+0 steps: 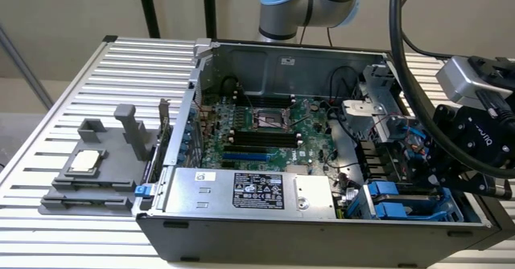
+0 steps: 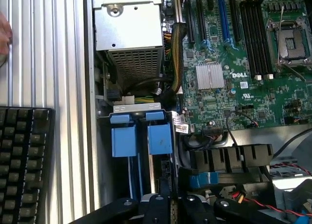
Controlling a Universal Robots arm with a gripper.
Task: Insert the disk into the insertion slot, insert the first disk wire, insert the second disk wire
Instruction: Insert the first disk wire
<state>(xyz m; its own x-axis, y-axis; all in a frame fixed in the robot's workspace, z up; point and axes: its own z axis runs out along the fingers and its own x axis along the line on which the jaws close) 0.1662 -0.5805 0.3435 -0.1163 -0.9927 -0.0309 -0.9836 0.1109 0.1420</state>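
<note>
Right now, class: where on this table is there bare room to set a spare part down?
In the exterior view the slatted table is bare beyond the grey fixture block, toward the far corner, and along the near edge before it. Crowded: the computer case, most around the insertion slot by the gripper.

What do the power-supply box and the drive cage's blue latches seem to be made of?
The power-supply box looks like bare sheet metal: dull silver, with a punched vent grid. The blue latches are probably moulded plastic: uniform colour, soft sheen.
</note>
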